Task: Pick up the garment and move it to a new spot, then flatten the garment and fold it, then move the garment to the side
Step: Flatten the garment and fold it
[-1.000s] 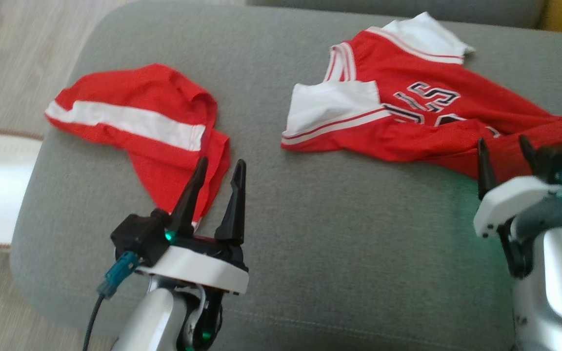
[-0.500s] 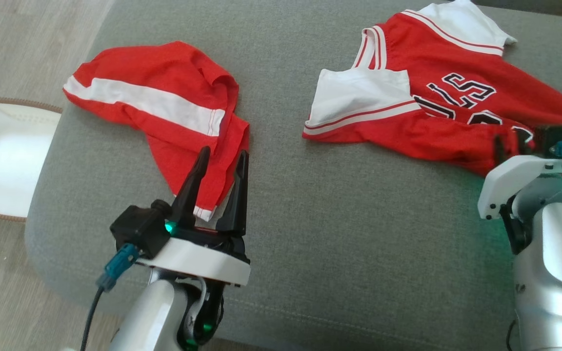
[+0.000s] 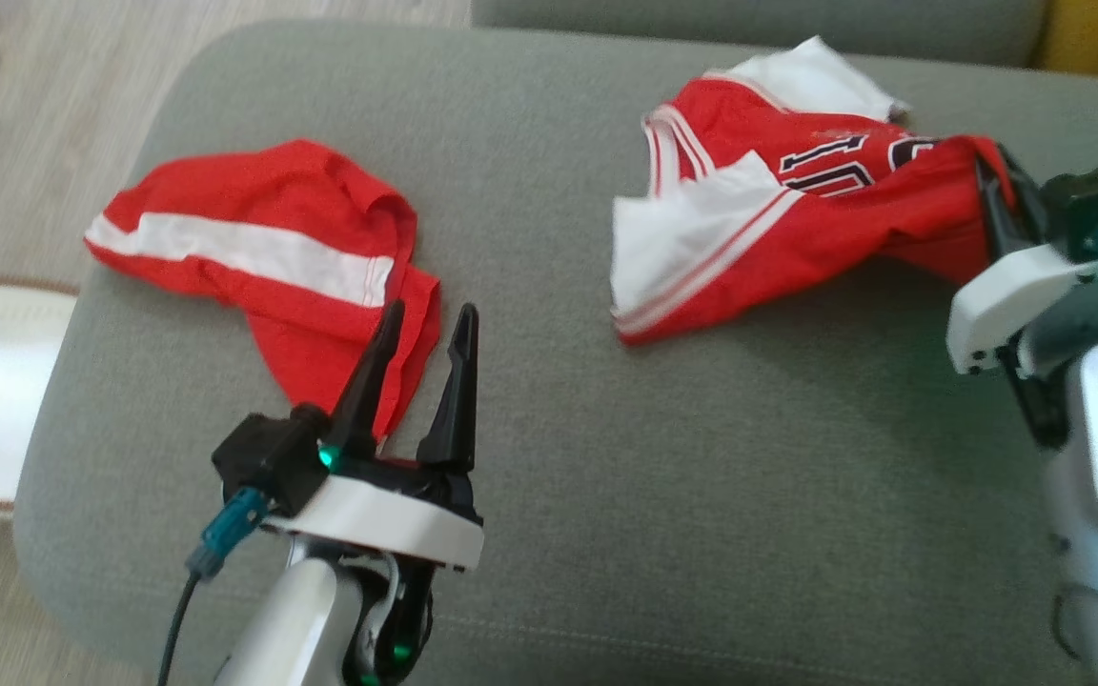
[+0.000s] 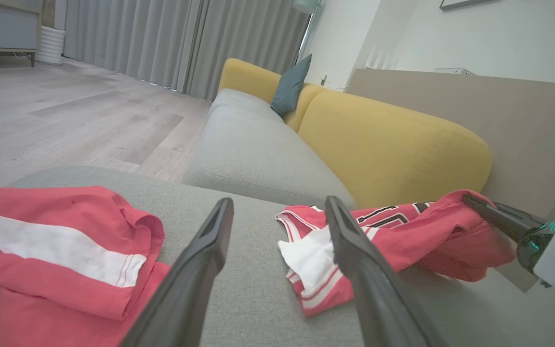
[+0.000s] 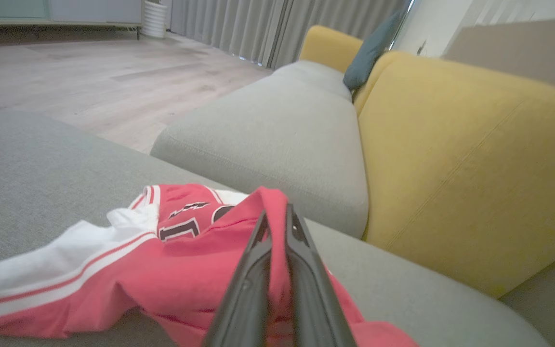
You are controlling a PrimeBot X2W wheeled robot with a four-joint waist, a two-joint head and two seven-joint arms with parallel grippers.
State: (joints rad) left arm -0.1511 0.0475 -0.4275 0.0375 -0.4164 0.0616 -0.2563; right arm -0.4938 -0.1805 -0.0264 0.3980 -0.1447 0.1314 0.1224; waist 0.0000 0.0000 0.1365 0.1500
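R pincer (image 3: 990,181) just clamped the red-and-white numbered fabric jersey (image 3: 797,224), edge now raised; pickup begun. L pincer (image 3: 427,322) gaping, idle.

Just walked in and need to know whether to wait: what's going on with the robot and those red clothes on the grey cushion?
A two-armed robot is working on clothes laid on a grey cushion. Its right pincer is shut on the red edge of a red and white jersey, holding that edge raised while the rest lies bunched on the cushion. Its left pincer is open and holds nothing, near a corner of the crumpled red shorts on the left. Nothing is flattened or folded yet.
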